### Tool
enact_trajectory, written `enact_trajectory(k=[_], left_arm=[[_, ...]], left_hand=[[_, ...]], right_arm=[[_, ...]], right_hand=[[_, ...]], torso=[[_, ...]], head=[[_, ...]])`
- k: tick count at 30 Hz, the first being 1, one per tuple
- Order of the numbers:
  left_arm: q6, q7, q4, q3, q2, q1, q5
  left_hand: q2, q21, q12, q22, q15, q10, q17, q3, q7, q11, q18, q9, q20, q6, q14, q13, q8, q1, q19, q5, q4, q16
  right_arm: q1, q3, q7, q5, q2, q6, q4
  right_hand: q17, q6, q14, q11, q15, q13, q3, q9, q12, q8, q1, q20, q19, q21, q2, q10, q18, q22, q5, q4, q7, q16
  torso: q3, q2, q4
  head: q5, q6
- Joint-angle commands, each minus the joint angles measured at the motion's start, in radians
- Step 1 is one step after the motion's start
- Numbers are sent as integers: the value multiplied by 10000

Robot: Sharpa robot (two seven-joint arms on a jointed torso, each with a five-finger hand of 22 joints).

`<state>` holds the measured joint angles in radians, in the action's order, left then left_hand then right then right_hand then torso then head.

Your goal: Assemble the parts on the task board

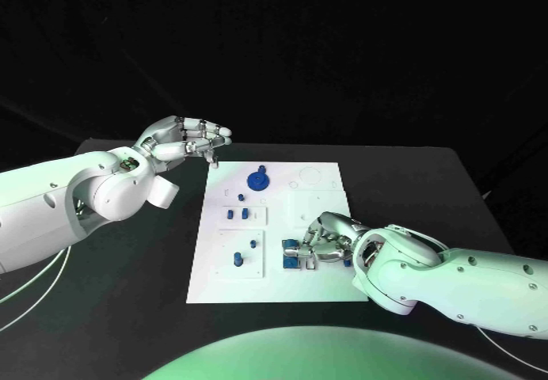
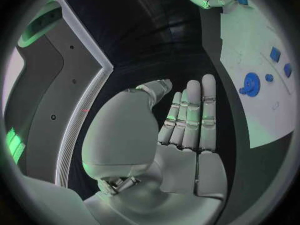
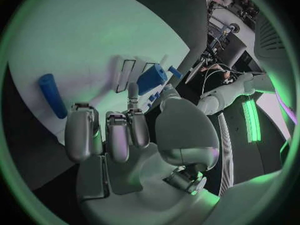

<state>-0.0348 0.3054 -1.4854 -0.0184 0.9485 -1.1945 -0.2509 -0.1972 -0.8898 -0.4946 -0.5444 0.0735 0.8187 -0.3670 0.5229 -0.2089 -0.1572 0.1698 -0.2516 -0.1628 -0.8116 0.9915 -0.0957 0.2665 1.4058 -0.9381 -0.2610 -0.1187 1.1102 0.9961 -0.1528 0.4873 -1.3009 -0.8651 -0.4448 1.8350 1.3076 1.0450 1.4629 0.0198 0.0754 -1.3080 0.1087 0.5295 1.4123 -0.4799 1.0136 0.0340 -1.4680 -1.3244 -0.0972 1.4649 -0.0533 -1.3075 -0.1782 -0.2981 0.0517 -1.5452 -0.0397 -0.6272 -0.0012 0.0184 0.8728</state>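
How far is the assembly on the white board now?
A blue gear already sits at the far end of the task board. The right hand works over blue parts at the near edge. The left hand hovers empty. Small pieces wait.

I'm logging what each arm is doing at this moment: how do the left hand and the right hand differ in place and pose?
The left hand hangs at the far left corner of the task board, off the plate; the right hand hovers over the board's near right part. The left hand holds nothing, its fingers straight in its wrist view; the right hand's fingers curl down at the blue parts, though a grip cannot be told. Both are silver hands on white arms.
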Motion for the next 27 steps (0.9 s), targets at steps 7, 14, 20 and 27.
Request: enact_trajectory(k=[7,14,20,27], left_arm=[[64,7,-4,6,21,-4,-9],[40,-26,17,6,17,-4,-9],[44,-40,56,6,8,-4,1],[81,-31,59,6,-8,-3,14]], left_hand=[[16,-31,-46,-30,8,-60,-12,18,-95,14,149,22,-8,85,-37,12,60,86,20,-54,79,-26],[26,-36,-50,-32,8,-58,-12,23,-98,13,148,24,-9,89,-33,12,59,84,19,-55,77,-25],[35,-39,-52,-35,7,-58,-12,29,-99,12,148,25,-9,90,-31,12,60,87,19,-57,77,-23],[35,-39,-52,-35,7,-58,-12,29,-99,12,148,25,-9,90,-31,12,60,87,19,-57,77,-23]], right_arm=[[1,1,-971,-277,-324,971,348],[6,1,-1189,-477,-447,1116,450],[5,1,-1192,-605,-478,1236,422],[5,0,-1098,-632,-455,1336,287]], right_hand=[[2071,-86,967,29,71,-1262,-91,19,40,-70,394,-63,-420,-242,187,265,114,-2079,-6,58,-32,-71],[2072,-88,968,39,80,-1282,-98,40,47,-131,655,-70,-426,-261,230,273,116,-2083,7,77,-45,-73],[2069,-91,967,40,80,-1270,-104,45,30,-142,680,-71,-426,-265,270,264,117,-2084,6,65,-45,-72],[2068,-114,966,47,84,-1316,-144,70,66,-197,856,-75,-430,-284,526,286,120,-2088,13,75,-54,-71]], torso=[[-4,8,-6],[-4,4,1],[-1,7,2],[-3,0,1]], head=[[8,-4],[3,-12],[16,-30],[35,-55]])
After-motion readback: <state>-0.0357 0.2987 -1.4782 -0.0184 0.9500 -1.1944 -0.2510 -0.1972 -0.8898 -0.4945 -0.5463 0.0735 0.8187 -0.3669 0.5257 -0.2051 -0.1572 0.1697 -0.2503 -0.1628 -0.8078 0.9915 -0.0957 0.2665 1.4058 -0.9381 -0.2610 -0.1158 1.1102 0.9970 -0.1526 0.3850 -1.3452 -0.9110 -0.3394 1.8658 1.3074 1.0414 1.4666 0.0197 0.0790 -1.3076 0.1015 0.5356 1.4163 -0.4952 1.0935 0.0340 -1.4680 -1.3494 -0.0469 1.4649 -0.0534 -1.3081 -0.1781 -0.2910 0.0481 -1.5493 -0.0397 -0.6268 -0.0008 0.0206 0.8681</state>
